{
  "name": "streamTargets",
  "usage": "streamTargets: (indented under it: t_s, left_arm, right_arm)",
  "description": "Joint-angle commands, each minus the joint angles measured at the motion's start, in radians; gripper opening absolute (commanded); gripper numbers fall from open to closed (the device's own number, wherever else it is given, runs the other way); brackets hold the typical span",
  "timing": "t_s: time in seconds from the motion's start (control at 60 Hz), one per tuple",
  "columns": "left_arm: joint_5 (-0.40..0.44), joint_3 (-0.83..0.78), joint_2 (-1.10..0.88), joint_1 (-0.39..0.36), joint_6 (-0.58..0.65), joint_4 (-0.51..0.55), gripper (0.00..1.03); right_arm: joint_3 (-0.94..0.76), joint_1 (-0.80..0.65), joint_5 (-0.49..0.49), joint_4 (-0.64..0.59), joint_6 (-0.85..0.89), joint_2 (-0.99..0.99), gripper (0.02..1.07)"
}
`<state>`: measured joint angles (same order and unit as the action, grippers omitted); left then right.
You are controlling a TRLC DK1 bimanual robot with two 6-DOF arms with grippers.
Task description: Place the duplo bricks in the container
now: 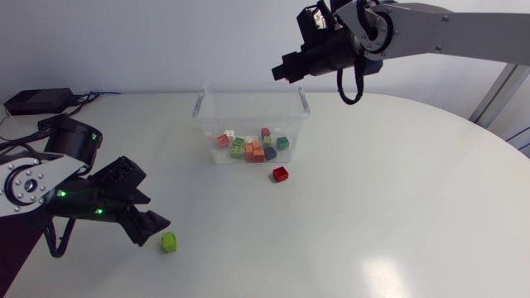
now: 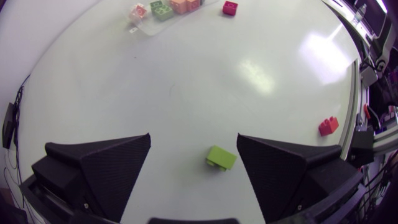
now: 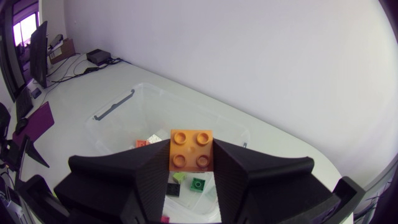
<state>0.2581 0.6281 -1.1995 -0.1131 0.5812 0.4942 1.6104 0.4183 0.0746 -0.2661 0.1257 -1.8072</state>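
While pinched in right hand (image 3: 191,163), orange brick (image 3: 191,150) above container (image 3: 115,107) of bricks (image 1: 252,147).

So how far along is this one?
Many bricks already lie in the container. The right end effector holds an orange brick above it. Still out: a green brick on the table beyond the open left end effector's fingers, a red brick beside the container, and a second red brick near the table edge.

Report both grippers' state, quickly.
Left gripper: open, green brick on the table beyond its fingers, not gripped.
Right gripper: shut on the orange brick.
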Motion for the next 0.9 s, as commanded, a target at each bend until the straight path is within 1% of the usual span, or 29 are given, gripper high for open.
streamTargets:
  t_s: [0.0,0.2,0.333,0.35,0.367,0.4,0.417,0.433,0.45,0.467,0.483,0.5,0.6,0.7,0.8,0.883]
  left_arm:
    - [0.017,-0.039,0.026,0.015,0.082,0.021,0.96]
    - [0.03,-0.076,0.037,0.044,0.177,0.05,0.96]
    - [0.033,-0.099,0.038,0.043,0.221,0.055,0.96]
    - [0.033,-0.103,0.037,0.044,0.227,0.053,0.96]
    - [0.033,-0.105,0.035,0.043,0.232,0.053,0.96]
    - [0.035,-0.113,0.028,0.043,0.247,0.052,0.96]
    - [0.035,-0.113,0.028,0.043,0.247,0.052,0.96]
    - [0.035,-0.117,0.02,0.043,0.256,0.049,0.96]
    - [0.035,-0.117,0.018,0.043,0.258,0.049,0.96]
    - [0.036,-0.12,0.012,0.043,0.269,0.049,0.96]
    - [0.036,-0.12,0.009,0.043,0.275,0.047,0.96]
    - [0.036,-0.12,0.008,0.043,0.276,0.047,0.96]
    - [0.056,-0.128,-0.015,0.049,0.33,0.023,0.96]
    - [0.063,-0.128,-0.064,0.047,0.361,-0.031,0.96]
    - [0.069,-0.116,-0.147,0.033,0.373,-0.088,0.96]
    - [0.069,-0.097,-0.219,0.029,0.416,-0.1,0.96]
  right_arm:
    - [0.052,0.01,-0.013,0.01,-0.024,-0.043,0.25]
    - [0.105,0.017,-0.029,0.01,-0.024,-0.107,0.26]
    - [0.141,0.023,-0.038,0.004,-0.024,-0.152,0.28]
    - [0.146,0.025,-0.038,0.002,-0.024,-0.156,0.31]
    - [0.151,0.027,-0.041,-0.001,-0.024,-0.161,0.36]
    - [0.163,0.03,-0.044,-0.009,-0.024,-0.173,0.52]
    - [0.163,0.03,-0.044,-0.009,-0.024,-0.173,0.52]
    - [0.174,0.031,-0.044,-0.016,-0.024,-0.184,0.72]
    - [0.175,0.031,-0.045,-0.018,-0.024,-0.185,0.76]
    - [0.18,0.031,-0.05,-0.022,-0.024,-0.192,0.93]
    - [0.181,0.033,-0.053,-0.022,-0.024,-0.193,1.0]
    - [0.183,0.034,-0.056,-0.024,-0.024,-0.193,1.03]
    - [0.163,0.037,-0.056,-0.033,-0.02,-0.17,1.03]
    - [0.114,0.037,-0.052,-0.041,-0.008,-0.11,1.03]
    - [0.002,0.04,-0.05,-0.033,0.003,-0.017,1.03]
    - [-0.092,0.039,-0.05,-0.028,0.009,0.055,1.03]
